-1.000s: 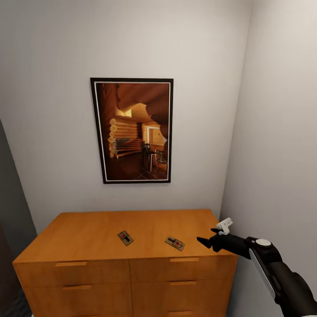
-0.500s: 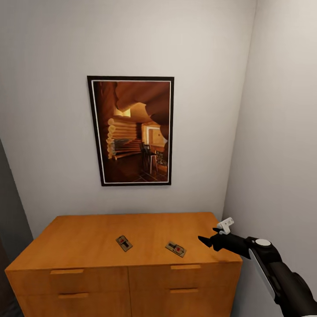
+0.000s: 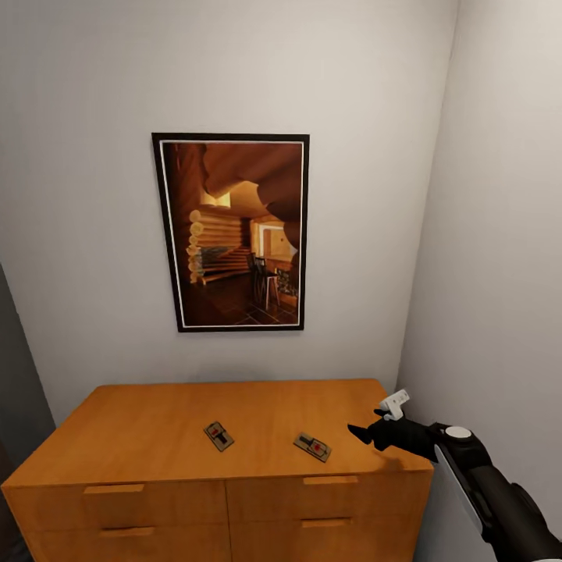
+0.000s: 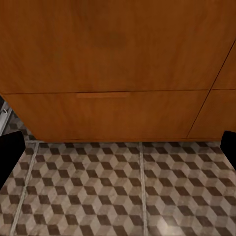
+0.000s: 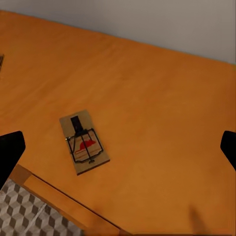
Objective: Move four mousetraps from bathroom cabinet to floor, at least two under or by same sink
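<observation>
Two mousetraps lie flat on the cabinet's top [image 3: 156, 425]: one mousetrap [image 3: 218, 435] near the middle, the other mousetrap [image 3: 312, 446] to its right by the front edge. My right gripper [image 3: 361, 432] hovers just right of that second trap, over the cabinet's right end. In the right wrist view the trap [image 5: 84, 143] lies below and ahead of the right gripper [image 5: 119, 152], whose fingers stand wide apart with nothing between them. The left gripper [image 4: 118, 150] is open, low in front of a cabinet drawer front [image 4: 113, 110], above the bathroom floor [image 4: 123, 196].
A framed picture [image 3: 231, 232] hangs on the back wall above the cabinet. A side wall [image 3: 499, 273] runs close along the cabinet's right end and my right arm. Drawer handles [image 3: 113, 489] face me.
The whole head view has shifted: the camera has moved and the cabinet now sits lower and wider in the picture. My right gripper stays beside the right-hand mousetrap, slightly lower.
</observation>
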### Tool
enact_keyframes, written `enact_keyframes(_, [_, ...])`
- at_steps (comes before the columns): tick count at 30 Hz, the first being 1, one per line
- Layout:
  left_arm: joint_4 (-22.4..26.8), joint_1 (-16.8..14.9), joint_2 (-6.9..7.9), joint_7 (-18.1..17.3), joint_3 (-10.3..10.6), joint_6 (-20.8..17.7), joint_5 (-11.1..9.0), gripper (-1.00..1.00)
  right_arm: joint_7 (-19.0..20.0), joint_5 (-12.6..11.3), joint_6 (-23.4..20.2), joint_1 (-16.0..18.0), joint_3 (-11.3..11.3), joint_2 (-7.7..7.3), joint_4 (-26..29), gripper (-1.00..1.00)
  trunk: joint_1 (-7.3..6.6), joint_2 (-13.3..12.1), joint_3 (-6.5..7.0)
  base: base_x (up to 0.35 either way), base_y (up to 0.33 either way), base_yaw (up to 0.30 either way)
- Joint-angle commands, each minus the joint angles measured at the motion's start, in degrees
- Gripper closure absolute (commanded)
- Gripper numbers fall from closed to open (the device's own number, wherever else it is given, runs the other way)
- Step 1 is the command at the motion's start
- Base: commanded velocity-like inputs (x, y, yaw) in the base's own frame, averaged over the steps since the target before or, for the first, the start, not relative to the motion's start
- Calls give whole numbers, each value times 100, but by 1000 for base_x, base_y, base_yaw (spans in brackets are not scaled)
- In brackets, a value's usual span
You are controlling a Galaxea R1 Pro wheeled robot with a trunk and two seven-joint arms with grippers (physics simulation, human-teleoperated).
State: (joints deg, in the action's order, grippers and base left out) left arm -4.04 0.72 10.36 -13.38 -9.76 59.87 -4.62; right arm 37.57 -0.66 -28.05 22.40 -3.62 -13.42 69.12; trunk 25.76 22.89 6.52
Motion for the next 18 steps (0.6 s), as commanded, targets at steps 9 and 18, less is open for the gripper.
enact_keyframes(9, [-9,-1,1,-60,-17,13,-48,-100,20,-13,-41,2,-203,-1,-132,-100,2,3,-1,3,0,0])
enact_keyframes(18, [-9,-1,1,-59,-17,13,-48,-100,246,-47,-15,2,-298,-2,-151,-100,2,3,-1,0,0,0])
